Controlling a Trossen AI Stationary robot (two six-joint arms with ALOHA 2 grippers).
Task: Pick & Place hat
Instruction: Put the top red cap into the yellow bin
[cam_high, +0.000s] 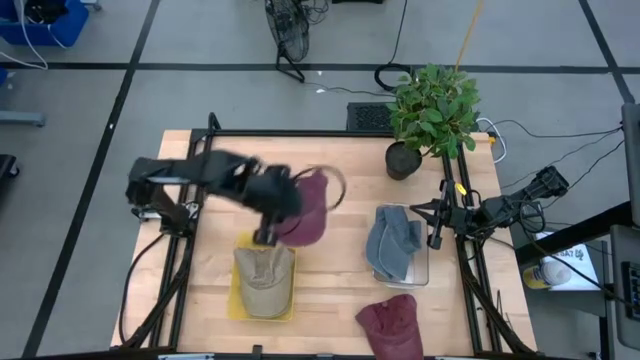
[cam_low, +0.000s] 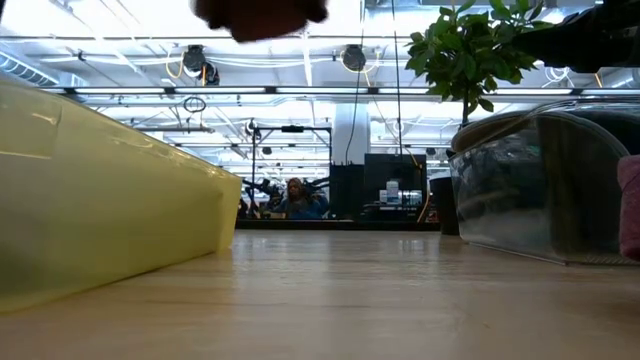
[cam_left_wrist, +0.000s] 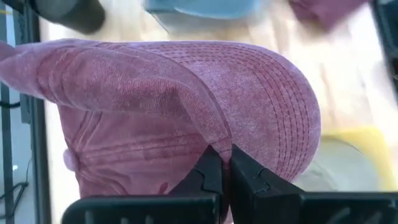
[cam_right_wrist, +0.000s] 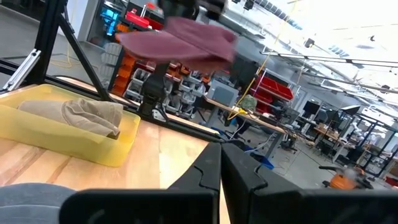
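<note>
My left gripper (cam_high: 290, 212) is shut on a maroon cap (cam_high: 312, 205) and holds it in the air above the middle of the table, just past the far end of a yellow tray (cam_high: 240, 300). A tan cap (cam_high: 265, 280) lies in that tray. A grey-blue cap (cam_high: 395, 245) sits in a clear container (cam_high: 425, 272). A second maroon cap (cam_high: 392, 325) lies on the table near its near edge. My right gripper (cam_right_wrist: 221, 158) is shut and waits at the table's right side (cam_high: 438, 215). My left gripper pinches the maroon cap between its two fingers (cam_left_wrist: 208, 171), on the cloth where the crown meets the stitched brim (cam_left_wrist: 217, 140). The cap is lifted clear of the table and spreads out ahead of the fingers, with the brim (cam_left_wrist: 280, 112) to one side.
A potted plant (cam_high: 432, 110) stands at the table's far right corner. The yellow tray (cam_low: 110, 200) and the clear container (cam_low: 540, 190) rise from the wood. Bare wood lies between them. A person (cam_low: 297, 198) sits far off in the room.
</note>
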